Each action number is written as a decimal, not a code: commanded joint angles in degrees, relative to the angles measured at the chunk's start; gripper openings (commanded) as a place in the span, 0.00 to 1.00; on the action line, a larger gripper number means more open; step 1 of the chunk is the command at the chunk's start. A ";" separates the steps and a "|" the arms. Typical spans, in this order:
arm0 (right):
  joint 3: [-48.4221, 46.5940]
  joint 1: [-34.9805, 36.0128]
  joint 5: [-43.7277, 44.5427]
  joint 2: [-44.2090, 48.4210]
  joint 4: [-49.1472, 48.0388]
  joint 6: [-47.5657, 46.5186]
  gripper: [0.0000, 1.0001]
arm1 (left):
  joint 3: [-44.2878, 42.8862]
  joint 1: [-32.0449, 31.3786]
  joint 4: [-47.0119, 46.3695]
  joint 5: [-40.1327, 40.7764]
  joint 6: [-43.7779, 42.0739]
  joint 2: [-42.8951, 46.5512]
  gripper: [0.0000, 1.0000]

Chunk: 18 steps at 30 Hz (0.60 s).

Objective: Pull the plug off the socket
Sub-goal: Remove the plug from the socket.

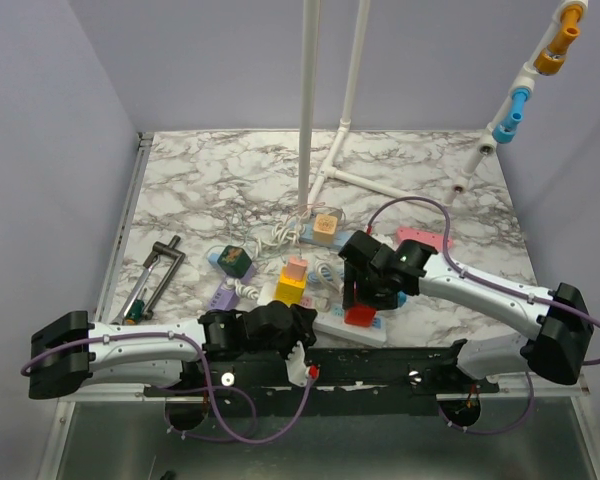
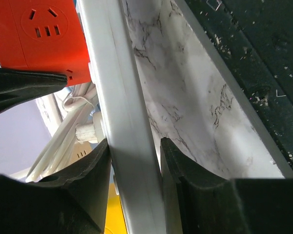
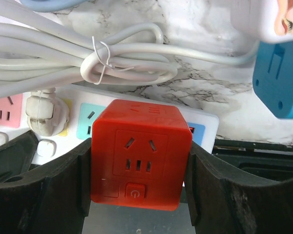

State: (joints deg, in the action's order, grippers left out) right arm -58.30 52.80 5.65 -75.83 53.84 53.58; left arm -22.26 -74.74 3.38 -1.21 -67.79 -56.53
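Right wrist view, closest in: right jaws, black fingers (image 3: 63,190) pressed flat against both side faces of the red cube plug (image 3: 139,151), lower centre of frame. Jaws clamped on it, held partly apart by the cube's width. The cube's face shows socket holes and a squarish button. It sits on the white power strip (image 3: 205,121); whether its pins are seated is hidden.

Same view, left: a white plug (image 3: 41,114) is in the strip beside the cube. Above it is a bundled white cable (image 3: 88,58) with a wire tie. A blue block (image 3: 281,83) is at the right edge.

Left wrist view: left jaws clamped around the narrow body of the power strip (image 2: 122,122), one finger (image 2: 83,180) on each long side, lower centre. The red cube plug (image 2: 44,34) is in the upper left, and the marble surface (image 2: 185,97) runs to the right.

Top view: red cube plug (image 1: 360,316) just right of frame centre, on the power strip (image 1: 345,328), near the front edge of the surface (image 1: 230,180). Right arm comes in from the right, left arm from the left. A yellow and pink cube stack (image 1: 292,280) stands just left of the plug.
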 commanded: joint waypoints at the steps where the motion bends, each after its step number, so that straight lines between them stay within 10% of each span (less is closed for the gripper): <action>1: -6.76 5.75 4.75 2.64 -1.72 0.72 0.01 | -0.11 -0.65 13.17 -9.34 -1.35 -2.16 0.00; 18: -3.02 -7.19 -7.90 1.56 -8.06 -6.70 0.01 | 5.18 -1.03 9.08 -5.67 -10.93 1.24 0.00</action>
State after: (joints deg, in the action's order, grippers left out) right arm -59.94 50.15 4.32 -75.96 56.16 54.39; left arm -20.18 -74.59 2.35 -1.56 -71.57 -54.43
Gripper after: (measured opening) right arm 0.688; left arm 0.399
